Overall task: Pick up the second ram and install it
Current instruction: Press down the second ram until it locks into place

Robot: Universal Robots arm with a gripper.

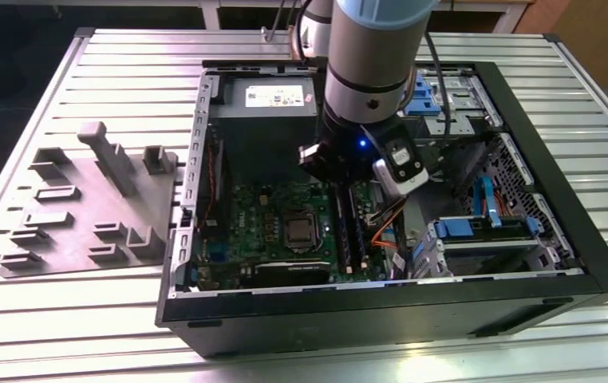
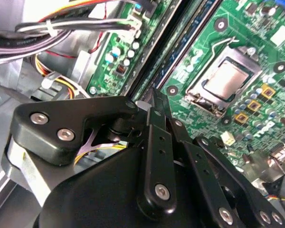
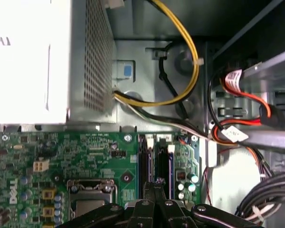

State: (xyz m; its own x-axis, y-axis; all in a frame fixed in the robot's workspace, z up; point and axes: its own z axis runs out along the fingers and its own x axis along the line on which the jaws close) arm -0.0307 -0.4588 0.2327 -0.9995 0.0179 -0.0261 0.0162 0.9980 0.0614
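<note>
The claw [image 3: 154, 183] hangs inside the open computer case [image 1: 559, 239], its fingers [image 2: 157, 102] pressed together with nothing between them, tips just above the motherboard [image 3: 99, 161]. The second ram [image 3: 171, 164] stands seated in a slot directly beneath those tips, beside the CPU socket [image 2: 225, 83].

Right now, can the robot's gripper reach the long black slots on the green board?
Probably yes. The gripper, closed, hangs right over the slots inside the open case, and nothing seems to lie between them.
</note>
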